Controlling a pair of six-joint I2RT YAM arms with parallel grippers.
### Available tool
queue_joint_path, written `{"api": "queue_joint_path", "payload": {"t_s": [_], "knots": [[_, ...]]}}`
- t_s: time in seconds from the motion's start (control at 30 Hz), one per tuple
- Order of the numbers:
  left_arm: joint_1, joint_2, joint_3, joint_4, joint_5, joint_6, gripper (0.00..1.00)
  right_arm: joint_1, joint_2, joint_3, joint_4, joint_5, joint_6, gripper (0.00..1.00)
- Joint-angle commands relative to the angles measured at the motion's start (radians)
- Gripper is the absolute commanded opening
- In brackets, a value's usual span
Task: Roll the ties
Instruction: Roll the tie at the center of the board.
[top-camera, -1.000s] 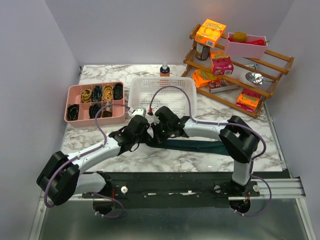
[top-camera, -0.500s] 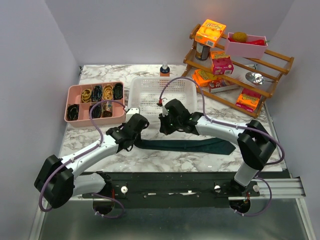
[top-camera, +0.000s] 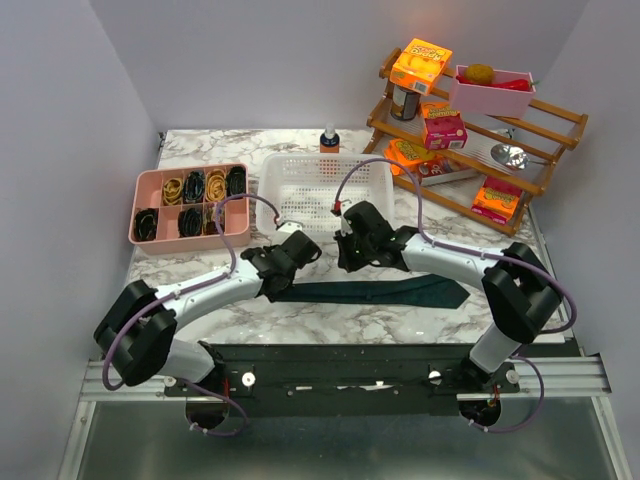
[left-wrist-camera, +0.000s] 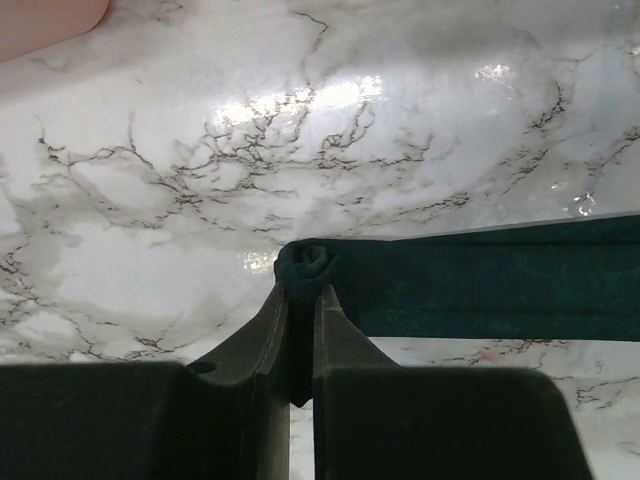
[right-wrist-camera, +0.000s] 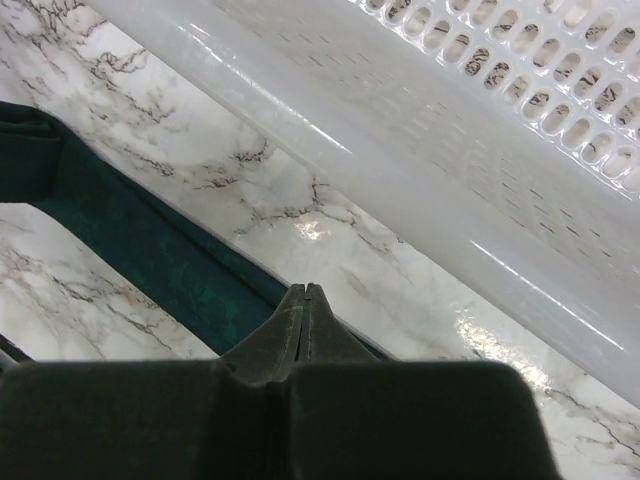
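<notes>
The dark teal-navy tie (top-camera: 385, 291) lies flat along the near part of the marble table, its wide pointed end at the right. My left gripper (top-camera: 277, 280) is shut on the tie's narrow left end, which is curled into a small tight roll (left-wrist-camera: 305, 268) between the fingertips; the strip (left-wrist-camera: 500, 280) runs off to the right. My right gripper (top-camera: 352, 258) is shut and empty, hovering above the tie's far edge (right-wrist-camera: 150, 250), just in front of the white basket (right-wrist-camera: 420, 150).
The white basket (top-camera: 322, 187) stands behind both grippers. A pink tray (top-camera: 190, 206) with several rolled ties sits at the left. A wooden rack (top-camera: 470, 130) with snack boxes stands at the back right. A small bottle (top-camera: 329, 139) stands behind the basket.
My left gripper has moved slightly left, still shut on the tie's narrow end. My right gripper has lifted off the tie and shifted right toward the basket.
</notes>
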Motion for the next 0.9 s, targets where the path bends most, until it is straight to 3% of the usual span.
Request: {"api": "queue_joint_path", "payload": {"t_s": [0.0,0.3,0.4,0.43,0.53,0.87], "knots": [[-0.042,0.065,0.044,-0.03,-0.048,0.024,0.0,-0.004,-0.024,-0.015,-0.009,0.03,-0.011,0.01],[-0.109,0.167,0.082,0.01,0.003,0.016,0.03,-0.01,-0.012,-0.022,-0.008,0.03,-0.011,0.01],[-0.116,0.187,0.076,0.043,0.038,0.005,0.16,-0.011,-0.006,-0.025,-0.009,0.025,-0.011,0.01],[-0.116,0.191,0.073,0.054,0.046,0.004,0.29,-0.011,-0.004,-0.026,-0.008,0.025,-0.012,0.01],[-0.117,0.21,0.064,0.091,0.078,-0.013,0.43,-0.011,-0.001,-0.026,-0.008,0.025,-0.012,0.01],[-0.119,0.15,-0.017,0.224,0.147,-0.096,0.51,-0.011,0.012,-0.028,-0.002,-0.002,-0.012,0.01]]}}
